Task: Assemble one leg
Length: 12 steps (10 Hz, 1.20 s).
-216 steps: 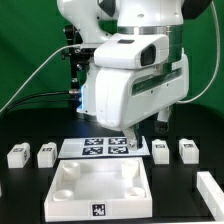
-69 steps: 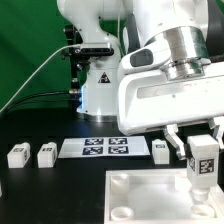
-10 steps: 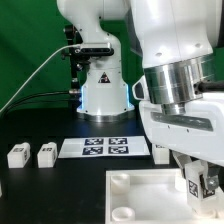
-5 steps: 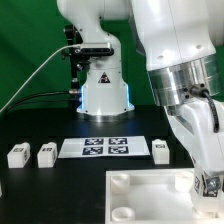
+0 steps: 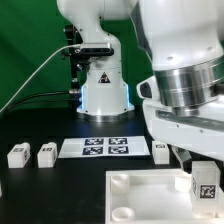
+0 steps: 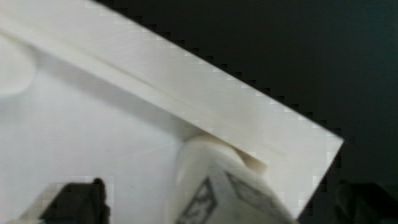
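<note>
We see the arm [image 5: 175,60] rise from its base [image 5: 100,85] at the back and bend forward and down to the exterior view's right, with the broad wrist [image 5: 185,105] pointing straight down. The gripper [image 5: 206,178] hangs low over the leg [image 5: 207,190]. The wrist view shows one dark finger [image 6: 75,198] standing apart from the leg; the jaws are open and do not clamp it.

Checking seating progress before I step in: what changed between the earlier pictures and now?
The leg, earlier held above the panel, came down to its corner at the exterior view's right, upright, tag outward; the end effector twisted over it. The panel had shifted toward that side before that. The jaws are now open and do not grip the leg. The legs at left and the marker board stayed put.
</note>
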Each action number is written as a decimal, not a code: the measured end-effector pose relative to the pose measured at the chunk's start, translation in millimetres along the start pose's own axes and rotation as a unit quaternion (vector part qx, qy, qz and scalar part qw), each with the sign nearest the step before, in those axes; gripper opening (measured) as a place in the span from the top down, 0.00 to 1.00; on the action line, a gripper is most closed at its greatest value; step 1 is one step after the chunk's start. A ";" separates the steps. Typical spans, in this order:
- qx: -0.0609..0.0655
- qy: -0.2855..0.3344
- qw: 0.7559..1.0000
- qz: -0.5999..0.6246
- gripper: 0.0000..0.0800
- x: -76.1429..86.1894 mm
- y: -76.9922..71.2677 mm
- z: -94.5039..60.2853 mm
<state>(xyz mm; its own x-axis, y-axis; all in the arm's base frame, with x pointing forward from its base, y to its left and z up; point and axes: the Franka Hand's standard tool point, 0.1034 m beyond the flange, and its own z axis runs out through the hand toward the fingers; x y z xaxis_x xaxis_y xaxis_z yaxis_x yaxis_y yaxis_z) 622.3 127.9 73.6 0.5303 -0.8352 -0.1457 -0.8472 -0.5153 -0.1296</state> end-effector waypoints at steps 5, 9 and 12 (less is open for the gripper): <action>-0.014 0.014 0.959 -0.282 0.19 4.5 0.9 1.1; -0.037 0.022 0.890 -0.455 0.19 8.3 -7.3 -2.1; -0.037 0.022 0.890 -0.455 0.50 8.7 -7.2 -2.2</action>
<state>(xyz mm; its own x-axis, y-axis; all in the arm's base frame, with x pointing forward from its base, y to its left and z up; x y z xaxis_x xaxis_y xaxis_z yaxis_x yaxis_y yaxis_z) 632.9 123.9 75.4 0.9970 -0.0728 0.0255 -0.0696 -0.9917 -0.1084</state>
